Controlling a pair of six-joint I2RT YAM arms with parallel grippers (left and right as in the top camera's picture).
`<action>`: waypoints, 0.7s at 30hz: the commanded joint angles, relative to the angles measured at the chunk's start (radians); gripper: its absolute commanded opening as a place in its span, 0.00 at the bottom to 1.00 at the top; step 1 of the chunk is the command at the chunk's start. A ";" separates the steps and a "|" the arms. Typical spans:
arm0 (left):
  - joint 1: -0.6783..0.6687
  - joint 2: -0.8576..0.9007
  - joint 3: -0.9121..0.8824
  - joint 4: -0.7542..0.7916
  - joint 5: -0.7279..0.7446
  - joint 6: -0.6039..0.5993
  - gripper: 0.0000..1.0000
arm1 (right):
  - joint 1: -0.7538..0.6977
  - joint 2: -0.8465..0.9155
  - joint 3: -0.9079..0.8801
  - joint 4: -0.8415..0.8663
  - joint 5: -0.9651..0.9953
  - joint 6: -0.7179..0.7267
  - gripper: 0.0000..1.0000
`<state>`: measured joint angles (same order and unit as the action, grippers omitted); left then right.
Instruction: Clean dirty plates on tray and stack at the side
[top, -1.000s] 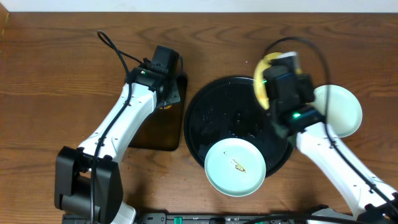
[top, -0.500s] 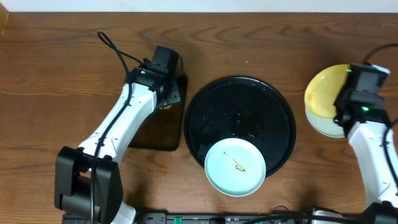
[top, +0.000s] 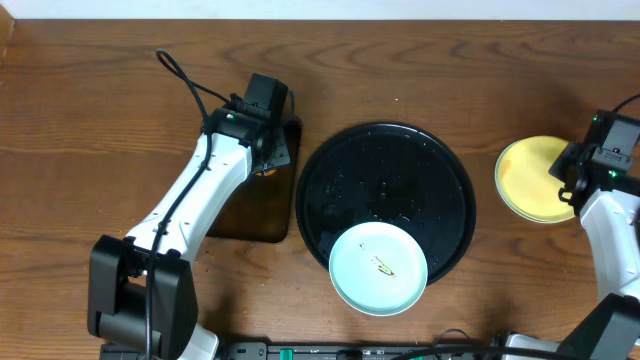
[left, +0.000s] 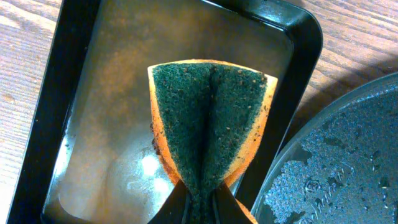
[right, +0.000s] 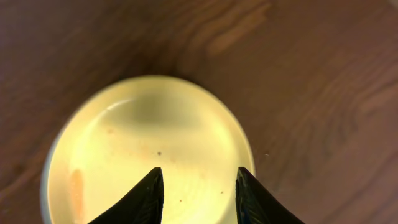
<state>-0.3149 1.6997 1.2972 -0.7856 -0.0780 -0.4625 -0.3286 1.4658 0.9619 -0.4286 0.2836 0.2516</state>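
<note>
The yellow plate (top: 535, 178) lies aside with the right fingers (right: 140, 199) released, the left fingers (left: 180, 208) grasp the sponge (left: 208, 124), and one smeared plate (top: 378, 268) is left on the tray (top: 340, 170).

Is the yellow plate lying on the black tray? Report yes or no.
No, the yellow plate lies off to the right of the black tray, clear of its rim in the overhead view.

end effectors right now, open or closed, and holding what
Left end effector: closed on the sponge.
Right end effector: open, holding nothing, above the yellow plate.
</note>
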 joint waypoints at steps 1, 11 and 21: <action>0.002 -0.027 0.002 -0.004 -0.012 0.017 0.08 | 0.000 0.000 -0.002 0.002 -0.189 -0.009 0.36; 0.002 -0.027 0.002 -0.026 0.065 0.018 0.08 | 0.180 0.000 -0.002 -0.296 -0.767 -0.134 0.44; -0.081 -0.027 0.000 -0.081 0.199 0.054 0.07 | 0.483 0.001 -0.085 -0.536 -0.687 -0.125 0.49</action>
<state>-0.3500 1.6997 1.2972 -0.8577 0.0849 -0.4545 0.0887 1.4658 0.9340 -0.9661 -0.3985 0.1127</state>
